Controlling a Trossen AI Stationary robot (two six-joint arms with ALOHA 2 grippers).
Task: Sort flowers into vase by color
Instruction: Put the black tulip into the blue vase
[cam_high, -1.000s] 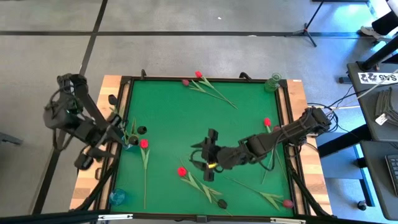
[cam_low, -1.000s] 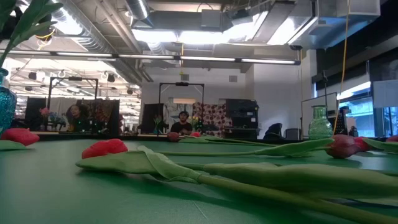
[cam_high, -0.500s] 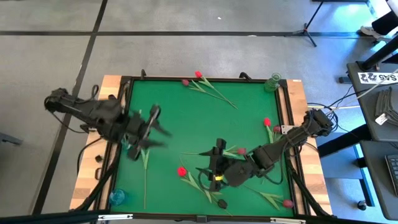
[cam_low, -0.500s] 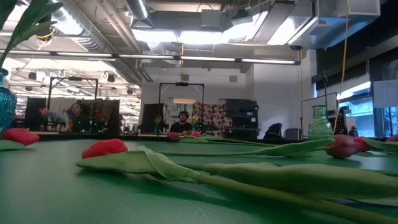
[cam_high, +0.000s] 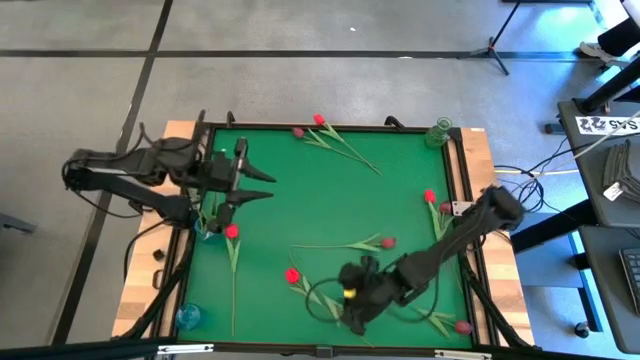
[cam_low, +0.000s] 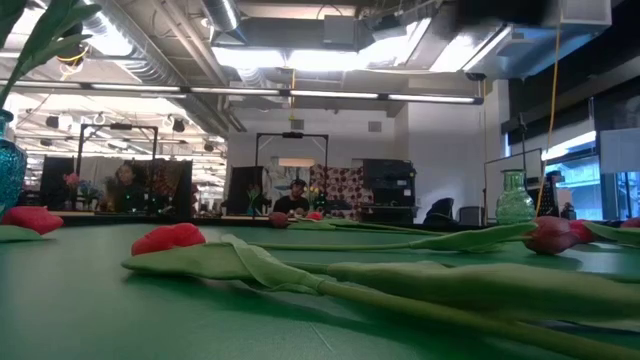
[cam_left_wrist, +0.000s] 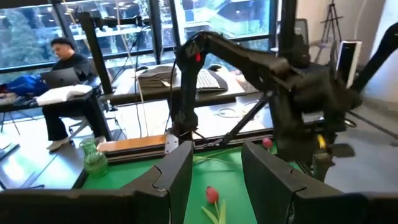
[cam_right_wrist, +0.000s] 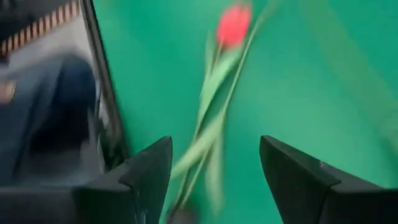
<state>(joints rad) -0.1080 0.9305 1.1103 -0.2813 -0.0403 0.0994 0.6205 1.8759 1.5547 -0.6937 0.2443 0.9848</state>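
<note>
Since a moment ago, the right pincer has swung nearer, fingers apart, probably lining up on the dark artificial tulip lying on the green worktop; the left pincer hovers spread, far left.

Even, bright overhead light fills the high view, with soft shadows on the green table. In the low view ceiling lamps glare white and the nearest stem is out of focus. The right wrist view is smeared with blur; a red flower shows only as a streak.
</note>
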